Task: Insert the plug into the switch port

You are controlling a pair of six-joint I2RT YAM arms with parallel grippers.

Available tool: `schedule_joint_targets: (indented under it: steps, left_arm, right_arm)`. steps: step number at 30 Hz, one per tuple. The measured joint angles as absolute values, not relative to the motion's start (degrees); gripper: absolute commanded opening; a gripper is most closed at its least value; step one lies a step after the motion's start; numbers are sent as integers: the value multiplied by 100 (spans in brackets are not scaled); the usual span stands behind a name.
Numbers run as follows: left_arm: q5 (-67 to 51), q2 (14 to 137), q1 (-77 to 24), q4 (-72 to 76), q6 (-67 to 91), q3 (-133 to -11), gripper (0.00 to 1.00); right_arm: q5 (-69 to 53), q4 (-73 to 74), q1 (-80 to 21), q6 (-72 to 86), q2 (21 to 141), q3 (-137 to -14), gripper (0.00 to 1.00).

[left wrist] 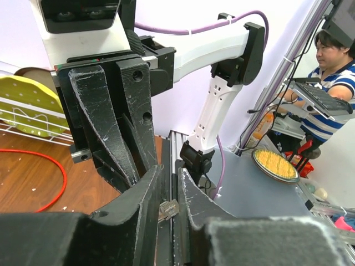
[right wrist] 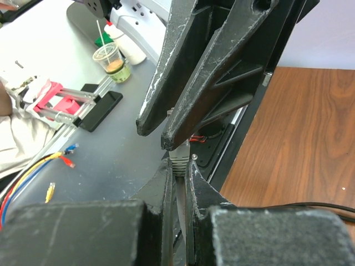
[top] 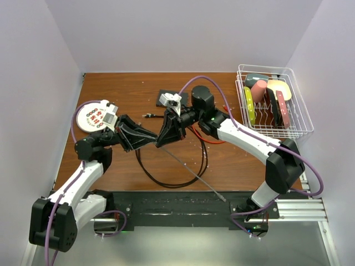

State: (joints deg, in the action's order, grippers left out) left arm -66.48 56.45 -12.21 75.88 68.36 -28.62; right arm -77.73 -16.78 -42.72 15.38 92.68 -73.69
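Centrally, the right gripper's (right wrist: 177,169) jaws pinch the small grey ribbed plug (right wrist: 178,160); the left gripper's (left wrist: 171,184) jaws sit nearly together around it, grip unclear.

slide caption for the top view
Left claw and right claw meet tip to tip mid-table, looped black cable in front, switch box behind.

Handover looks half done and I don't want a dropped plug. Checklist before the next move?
1. ok: the right pincer is shut on the plug.
2. cannot tell: whether the left pincer grips the plug; its fingers flank it closely, but contact is hidden.
3. not ok: the plug is not at the switch port; it is held above the table, short of the black box.
4. cannot tell: whether the port row is free; the right wrist covers part of the box.
5. ok: the black cable is slack, lying in loose loops on the table.
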Motion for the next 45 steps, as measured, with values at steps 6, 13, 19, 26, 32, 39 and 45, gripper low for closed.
schedule_joint_targets:
  steps: [6, 13, 19, 26, 32, 39, 45]
  left_arm:
    - [-6643, 5664, -1232, 7634, 6807, -2862, 34]
    - [-6648, 5666, -1245, 7614, 6711, -2862, 0]
    - [-6604, 5645, -1245, 7618, 6648, -2862, 0]
    - [-6254, 4967, -1240, 6838, 5336, -2917, 0]
    - [-5172, 4440, -1256, 4869, 4036, -3553, 0]
    - [-3330, 4313, -1256, 2746, 3618, -4005, 0]
    - [-2364, 4263, -1256, 1826, 3820, -4018, 0]
  right_arm:
    - [-7754, -2043, -4274, 1817, 9264, -7358, 0]
    - [-7765, -2290, -4276, 2010, 9262, -7356, 0]
    - [-7699, -2300, -4281, 2082, 9262, -7347, 32]
    - [-6646, -1219, -4316, 1452, 9059, -7557, 63]
    - [-5240, -622, -4320, 1096, 8755, -7723, 96]
    - [-3251, -309, -4582, 788, 8305, -7518, 99]
    - [-2008, -412, -5011, 635, 8082, -7472, 98]
